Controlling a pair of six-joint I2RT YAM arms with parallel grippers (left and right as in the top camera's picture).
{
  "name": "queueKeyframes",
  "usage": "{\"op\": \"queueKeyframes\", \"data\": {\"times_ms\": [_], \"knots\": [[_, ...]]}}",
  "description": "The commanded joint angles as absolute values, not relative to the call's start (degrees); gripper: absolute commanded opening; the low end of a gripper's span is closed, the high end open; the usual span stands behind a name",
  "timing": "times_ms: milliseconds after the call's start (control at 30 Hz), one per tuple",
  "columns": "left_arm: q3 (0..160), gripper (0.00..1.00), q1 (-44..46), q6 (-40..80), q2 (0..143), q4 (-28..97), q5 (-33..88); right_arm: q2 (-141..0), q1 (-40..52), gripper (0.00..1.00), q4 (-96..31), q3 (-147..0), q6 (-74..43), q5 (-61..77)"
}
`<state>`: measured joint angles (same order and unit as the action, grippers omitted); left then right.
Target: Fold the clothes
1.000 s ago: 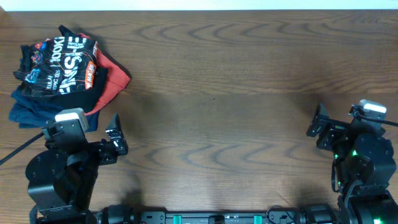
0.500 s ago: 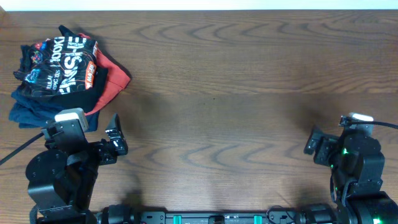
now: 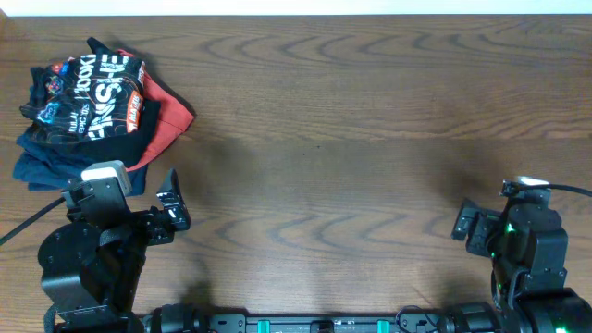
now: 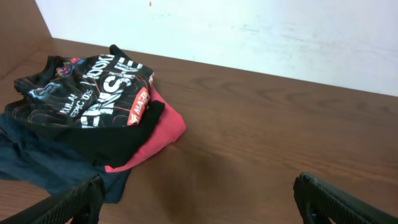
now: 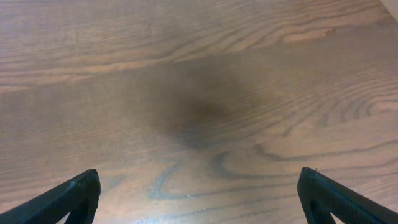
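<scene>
Clothes [image 3: 92, 97], one printed black shirt, lie atop a red-and-navy pile [image 3: 172, 118] at the far-left corner of my surface [image 3: 351, 111]; left jaws and right jaws both gape wide, holding nothing.

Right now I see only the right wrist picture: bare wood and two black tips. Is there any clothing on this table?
Observer: Yes, the printed black shirt lies bunched at the far left corner of the table.
Visitor: Is it lying alone?
Observer: No, a coral-red garment and a navy garment lie beneath it.
Visitor: Is anything holding it?
Observer: No, the left gripper sits near the shirt, fingers open, touching nothing.
</scene>
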<state>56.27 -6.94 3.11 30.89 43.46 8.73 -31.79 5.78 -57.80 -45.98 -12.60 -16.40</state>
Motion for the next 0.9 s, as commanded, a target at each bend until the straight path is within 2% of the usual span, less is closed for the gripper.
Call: {"op": "queueKeyframes", "data": {"times_ms": [0, 167, 500, 867], "knots": [[55.83, 0.98, -6.66, 2.81, 30.87, 43.44, 8.29, -28.75, 4.49, 0.99, -58.15, -45.1, -13.08, -17.47], [55.83, 0.98, -6.66, 2.81, 30.87, 43.44, 8.29, -19.94, 2.11, 0.99, -54.02, -40.69, -12.69, -16.25], [55.83, 0.98, -6.66, 2.81, 30.87, 43.46, 8.29, -0.36, 1.89, 0.99, -30.7, -18.35, -6.11, -10.87], [55.83, 0.98, -6.66, 2.81, 30.87, 43.44, 8.29, -0.27, 0.95, 0.99, -4.67, -3.68, -2.04, -8.47]]}}
